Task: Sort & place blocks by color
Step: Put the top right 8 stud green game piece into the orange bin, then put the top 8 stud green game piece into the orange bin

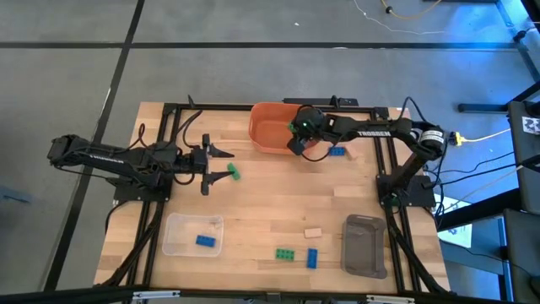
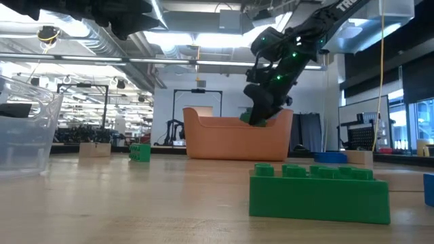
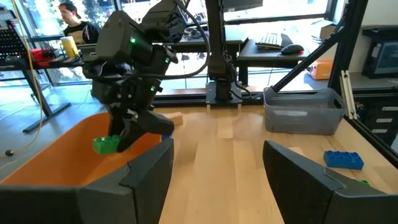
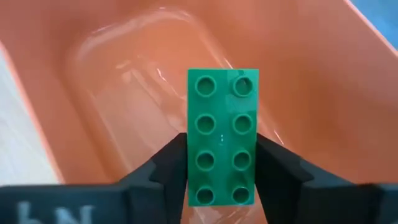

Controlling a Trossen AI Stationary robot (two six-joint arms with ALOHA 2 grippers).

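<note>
My right gripper [image 1: 297,137] reaches over the orange bin [image 1: 272,128] at the table's far side, shut on a green two-by-four studded block [image 4: 222,134]. In the left wrist view that block [image 3: 106,145] hangs inside the bin's wall [image 3: 56,158]. My left gripper [image 1: 221,163] is open, level above the table's left half. A small green block [image 1: 234,172] lies on the table just off one of its fingertips. Other blocks rest flat on the table: a blue one [image 1: 337,152] beside the bin, and green [image 1: 285,253], blue [image 1: 311,257] and tan [image 1: 313,232] ones near the front edge. My right gripper [image 4: 221,155] pinches the green block between its two fingers, which press on the long sides at one end [image 4: 200,171]. The studded face is turned toward the wrist camera, and the other end sticks out past the fingertips. The fingers point down into the bin. The block is lifted clear above the bin's floor [image 4: 124,81].
A clear tray [image 1: 181,226] at the front left holds a blue block [image 1: 205,241]. A grey tray [image 1: 364,245] stands at the front right. Black frame rails [image 1: 160,152] run along both sides. Bare wood lies in the table's middle. A person [image 3: 73,18] sits in the room beyond.
</note>
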